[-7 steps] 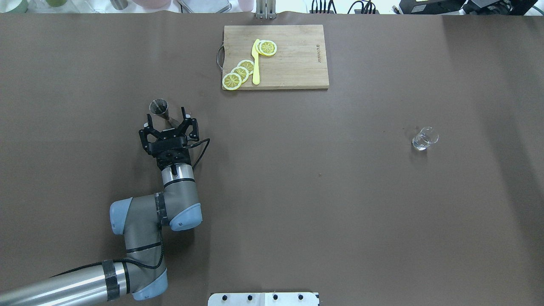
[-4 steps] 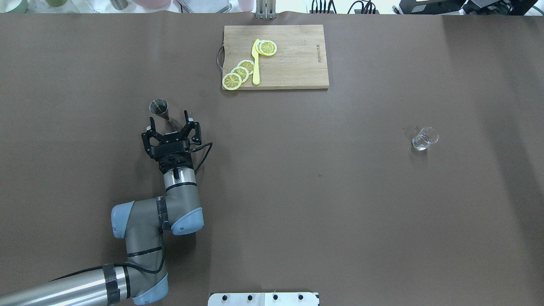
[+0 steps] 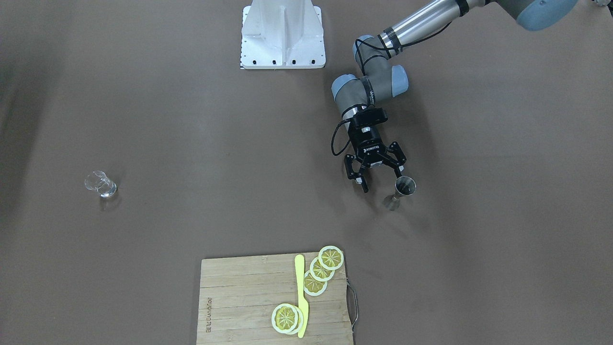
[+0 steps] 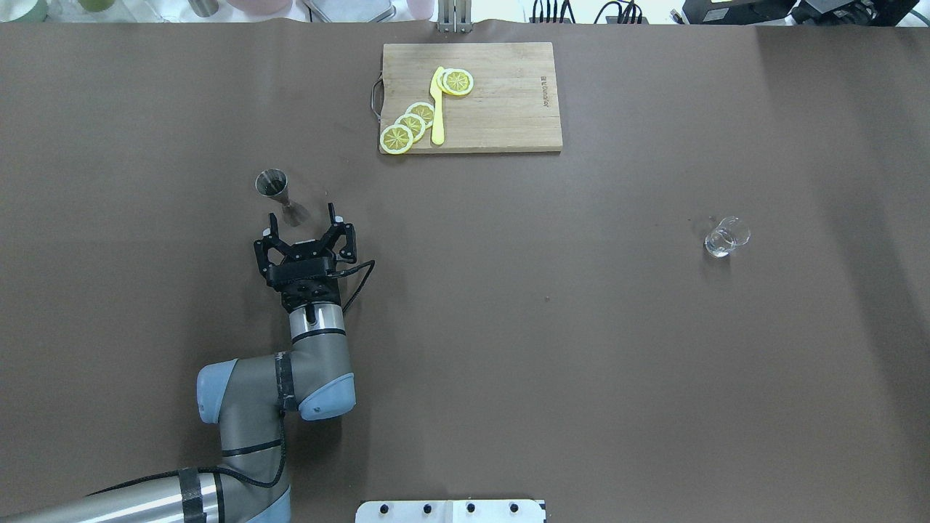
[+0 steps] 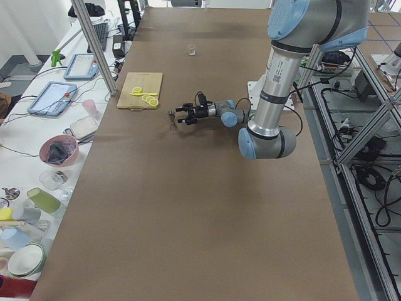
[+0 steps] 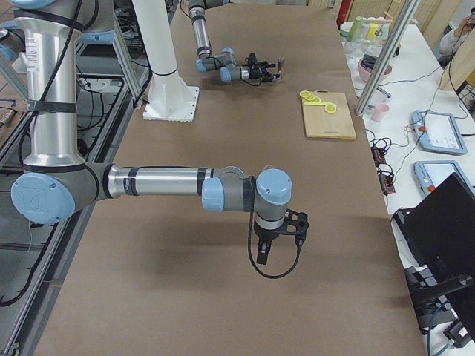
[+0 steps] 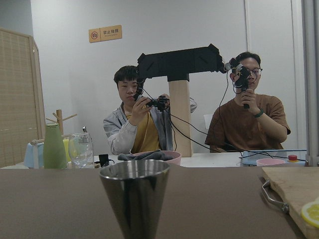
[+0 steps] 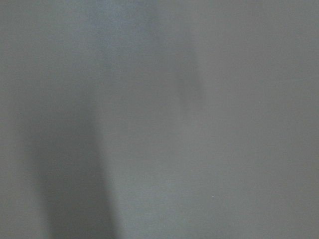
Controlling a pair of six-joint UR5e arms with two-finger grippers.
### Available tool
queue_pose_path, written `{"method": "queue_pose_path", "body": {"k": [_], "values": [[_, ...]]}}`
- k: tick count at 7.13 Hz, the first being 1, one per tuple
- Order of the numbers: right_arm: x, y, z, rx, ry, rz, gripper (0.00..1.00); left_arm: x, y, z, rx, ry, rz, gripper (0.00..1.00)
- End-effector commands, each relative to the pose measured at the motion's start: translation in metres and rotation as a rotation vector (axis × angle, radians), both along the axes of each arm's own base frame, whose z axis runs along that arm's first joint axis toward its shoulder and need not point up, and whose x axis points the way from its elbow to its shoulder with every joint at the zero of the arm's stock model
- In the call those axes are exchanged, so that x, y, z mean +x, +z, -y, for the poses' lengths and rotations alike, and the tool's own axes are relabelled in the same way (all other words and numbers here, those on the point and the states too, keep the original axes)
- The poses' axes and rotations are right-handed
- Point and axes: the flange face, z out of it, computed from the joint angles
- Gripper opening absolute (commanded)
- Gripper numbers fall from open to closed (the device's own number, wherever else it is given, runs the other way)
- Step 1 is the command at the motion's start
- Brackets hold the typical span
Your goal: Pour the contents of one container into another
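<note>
My left hand is low over the table, pointing away from the robot, fingers spread wide and gripping nothing. The jigger stands upright on the table just ahead of the fingertips, a bit toward the hand's left finger. Side view shows a small gap between the hand and the jigger, so near but not touching. In the front view the jigger sits just past the tip of one finger of the hand, not inside the jaws. In the left wrist view the jigger's upper cone fills the low centre, slightly left of middle and close. The hand's own fingers are out of that shot.

The glass is well apart from this hand, far off to its right across the table, standing alone. It looks clear. I can't see any contents.

A cutting board lies ahead and to the right of the hand, farther than the jigger, carrying lemon slices and a yellow knife.

My right hand shows only in the right side view, hanging over bare table well away from both task things. Its fingers are apart. Its wrist view is only grey blur.

Two seated people show beyond the table in the left wrist view.
</note>
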Motion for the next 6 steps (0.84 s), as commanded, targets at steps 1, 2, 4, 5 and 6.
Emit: {"method": "queue_pose_path", "body": {"k": [1,2,4,5,6], "values": [[0.000,0.000,0.000,0.000,0.000,0.000,1.00,-0.002,0.009,-0.004,0.009,-0.002,0.018,0.99],[0.000,0.000,0.000,0.000,0.000,0.000,1.00,-0.005,0.017,-0.011,0.013,0.004,0.030,0.99],[0.000,0.000,0.000,0.000,0.000,0.000,1.00,-0.024,0.012,-0.031,0.023,0.026,-0.004,0.99],[0.000,-0.001,0.001,0.002,0.000,0.000,1.00,-0.033,0.007,-0.041,0.027,0.038,-0.020,0.99],[0.000,-0.002,0.001,0.004,0.000,0.000,1.00,-0.038,0.002,-0.055,0.032,0.057,-0.038,0.99]]}}
